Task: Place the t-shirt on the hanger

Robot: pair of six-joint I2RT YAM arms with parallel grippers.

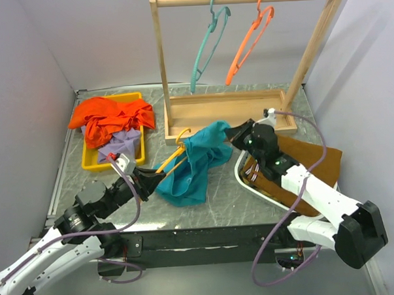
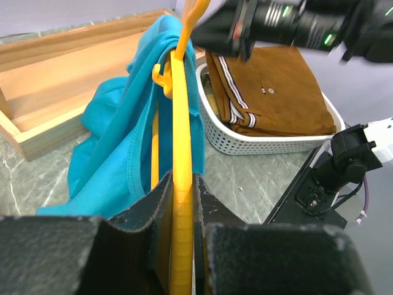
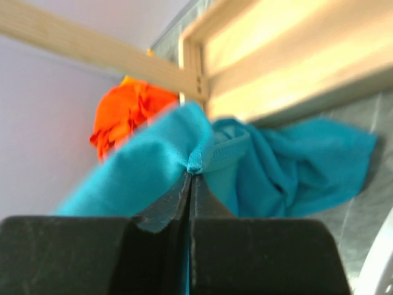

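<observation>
The teal t-shirt [image 1: 196, 162] hangs bunched over the yellow hanger [image 1: 171, 163] in the middle of the table, in front of the wooden rack base. My left gripper [image 1: 146, 179] is shut on the hanger's bar [image 2: 182, 184], which runs up through the shirt [image 2: 116, 160] to its hook. My right gripper [image 1: 230, 134] is shut on the shirt's collar seam [image 3: 195, 165] and holds the cloth up at the shirt's right side. Only part of the hanger is hidden under the cloth.
A wooden rack [image 1: 245, 54] with a teal hanger [image 1: 209, 42] and an orange hanger [image 1: 250, 40] stands at the back. A yellow tray [image 1: 90, 162] at the left holds orange-red and lavender garments. A white basket [image 2: 258, 144] with brown clothes sits at the right.
</observation>
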